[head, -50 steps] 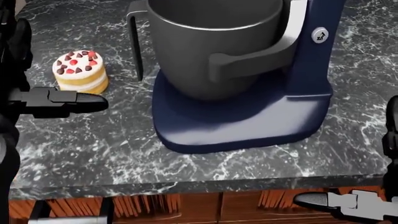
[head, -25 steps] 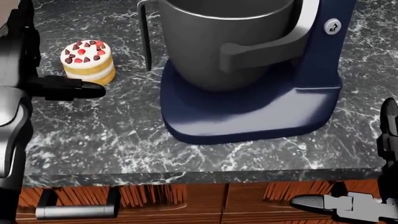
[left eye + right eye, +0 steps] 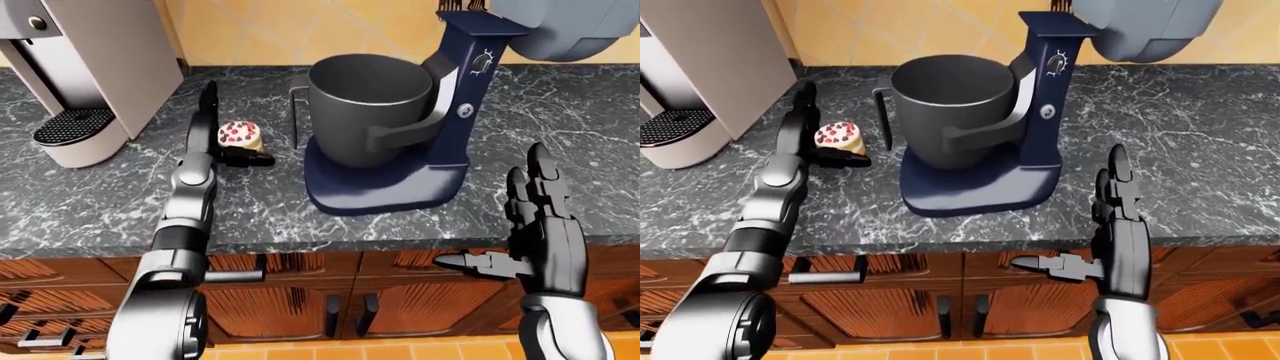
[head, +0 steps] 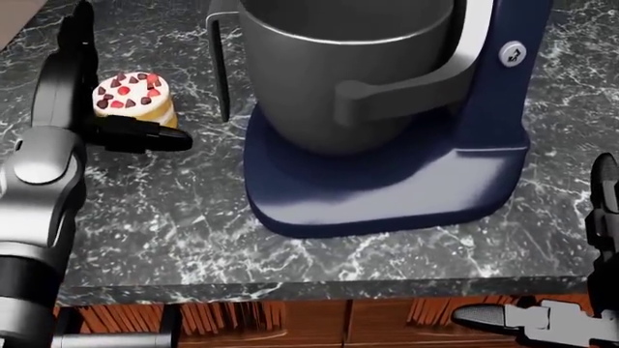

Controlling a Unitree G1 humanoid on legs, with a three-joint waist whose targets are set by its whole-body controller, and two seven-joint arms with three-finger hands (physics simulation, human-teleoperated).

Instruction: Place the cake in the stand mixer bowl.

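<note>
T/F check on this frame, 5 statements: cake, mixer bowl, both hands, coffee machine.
1. The cake is already inside the bowl. False: it sits on the counter, left of the bowl in the left-eye view.
2. The left hand is right at the cake, fingers open about it. True.
3. The right hand is holding the bowl's handle. False: it is open, apart from the mixer, at the counter's edge.
4. The bowl looks empty from the eye views. True.
5. The coffee machine stands to the right of the stand mixer. False: it is at the left of the left-eye view.
</note>
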